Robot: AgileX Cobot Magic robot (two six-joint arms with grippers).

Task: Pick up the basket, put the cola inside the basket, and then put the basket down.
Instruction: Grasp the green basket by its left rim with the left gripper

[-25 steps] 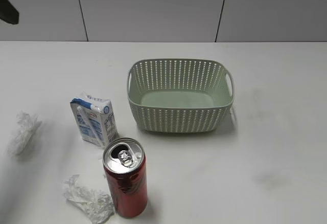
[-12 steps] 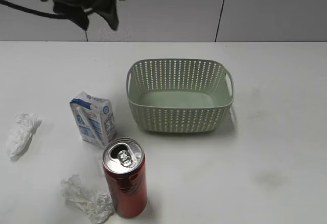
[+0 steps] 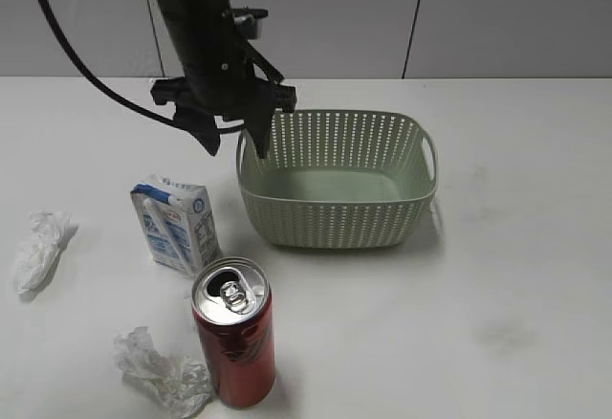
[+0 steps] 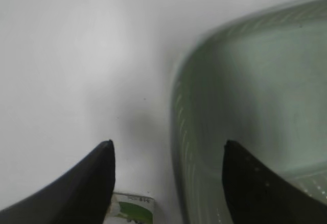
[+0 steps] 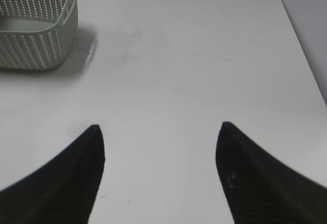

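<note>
Left jaws [image 3: 232, 143] spread, straddling basket [image 3: 337, 178] left rim; I see right jaws [image 5: 159, 132] spread over bare tabletop [image 5: 194, 55]. Cola [image 3: 234, 345] upright near carton [image 3: 175, 224], front of basket.

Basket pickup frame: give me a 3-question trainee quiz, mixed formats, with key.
1. True or false: the cola is already inside the basket.
2. Multiple choice: the left gripper is open with its fingers astride which part of the basket? A) the left-hand rim B) the right-hand handle C) the floor, in the middle
3. Fill in: the right gripper is open over bare ____, with nothing between its fingers.

Key: 1 false, the can stands on the table in front of the basket, near the milk carton. 2 A. 3 table.
</note>
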